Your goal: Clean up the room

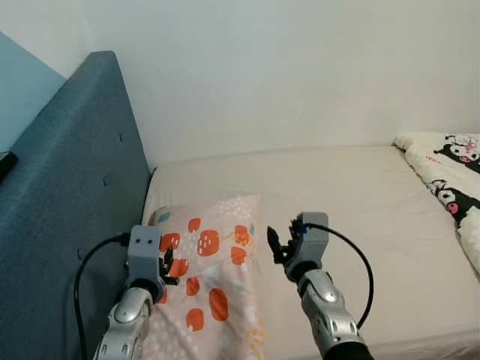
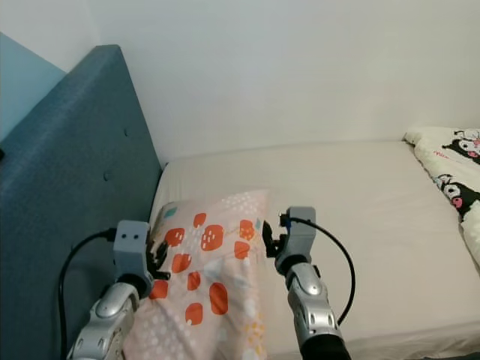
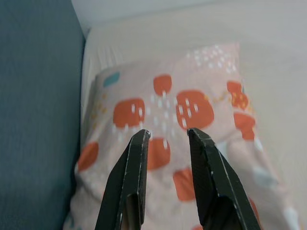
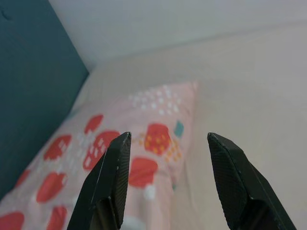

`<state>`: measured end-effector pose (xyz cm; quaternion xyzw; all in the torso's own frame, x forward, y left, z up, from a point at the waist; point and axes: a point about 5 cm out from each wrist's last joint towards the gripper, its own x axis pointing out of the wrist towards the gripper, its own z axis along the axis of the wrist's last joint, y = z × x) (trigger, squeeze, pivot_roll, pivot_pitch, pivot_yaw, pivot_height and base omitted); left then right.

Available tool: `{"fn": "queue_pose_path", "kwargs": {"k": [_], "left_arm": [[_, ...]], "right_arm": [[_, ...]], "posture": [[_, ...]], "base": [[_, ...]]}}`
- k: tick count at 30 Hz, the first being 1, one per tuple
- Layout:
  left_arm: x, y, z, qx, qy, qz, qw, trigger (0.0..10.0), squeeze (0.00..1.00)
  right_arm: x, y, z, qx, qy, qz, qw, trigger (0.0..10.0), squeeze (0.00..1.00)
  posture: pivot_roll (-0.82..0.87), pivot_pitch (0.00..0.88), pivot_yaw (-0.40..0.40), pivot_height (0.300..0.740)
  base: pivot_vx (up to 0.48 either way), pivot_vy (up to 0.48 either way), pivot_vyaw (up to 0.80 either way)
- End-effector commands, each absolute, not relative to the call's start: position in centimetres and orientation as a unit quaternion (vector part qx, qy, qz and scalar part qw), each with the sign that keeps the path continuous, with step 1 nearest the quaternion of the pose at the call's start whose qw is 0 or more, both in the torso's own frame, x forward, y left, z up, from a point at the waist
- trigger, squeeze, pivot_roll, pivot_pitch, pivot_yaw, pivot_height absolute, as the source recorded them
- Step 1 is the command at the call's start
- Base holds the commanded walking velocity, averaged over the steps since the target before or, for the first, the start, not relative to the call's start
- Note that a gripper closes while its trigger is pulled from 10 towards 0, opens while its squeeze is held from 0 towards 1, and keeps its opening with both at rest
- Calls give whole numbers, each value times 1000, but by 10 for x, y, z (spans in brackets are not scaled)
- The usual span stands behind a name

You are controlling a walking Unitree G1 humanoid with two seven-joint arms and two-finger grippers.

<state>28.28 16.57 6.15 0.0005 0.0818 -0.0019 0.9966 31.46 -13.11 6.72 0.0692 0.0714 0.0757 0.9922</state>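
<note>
Pillow (image 1: pixel 214 262): pale pink, orange-red blotches, white dots, 1 teal patch. Headboard (image 1: pixel 67 195): dark blue-grey. Sheet (image 1: pixel 352 195): plain beige. Blanket (image 1: pixel 450 180): white, black-and-pink cartoon print. Wall (image 1: pixel 300 67): white.

One pillow (image 1: pixel 214 262), pink with orange blotches, on bed (image 1: pixel 352 195) beside headboard (image 1: pixel 67 195). One headboard, blue, at bed's left end. One blanket (image 1: pixel 450 180), cartoon print, at bed's far right. Two grippers: left gripper (image 3: pixel 167 136), right gripper (image 4: pixel 168 139).

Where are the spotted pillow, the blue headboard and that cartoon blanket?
pillow (image 1: pixel 217 247), left eye view, an orange spot near its middle.
headboard (image 1: pixel 67 180), left eye view, its padded front.
cartoon blanket (image 1: pixel 450 176), left eye view, its printed top.
</note>
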Motion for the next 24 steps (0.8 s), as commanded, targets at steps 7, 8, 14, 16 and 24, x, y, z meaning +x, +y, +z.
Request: {"fn": "queue_pose_path", "kwargs": {"k": [7, 8, 14, 16, 24], "left_arm": [[271, 165, 41, 30, 116, -14, 993, 10000, 0], [269, 164, 40, 27, 117, -18, 993, 10000, 0], [266, 163, 37, 30, 122, -22, 992, 10000, 0], [266, 163, 37, 34, 121, -24, 992, 10000, 0], [268, 158, 39, 42, 107, -37, 993, 10000, 0]], "right_arm": [[300, -138, 41, 52, 123, 54, 990, 10000, 0], [298, -139, 39, 51, 124, 53, 989, 10000, 0], [295, -140, 36, 51, 129, 51, 989, 10000, 0], [294, -140, 34, 53, 131, 49, 989, 10000, 0], [291, -137, 33, 56, 132, 47, 989, 10000, 0]], "posture": [[8, 47, -8, 740], [10, 47, -9, 740], [12, 49, -8, 740], [12, 49, -8, 740], [11, 44, -4, 740]], "base": [[0, 0, 0], [0, 0, 0], [0, 0, 0], [0, 0, 0], [0, 0, 0]]}}
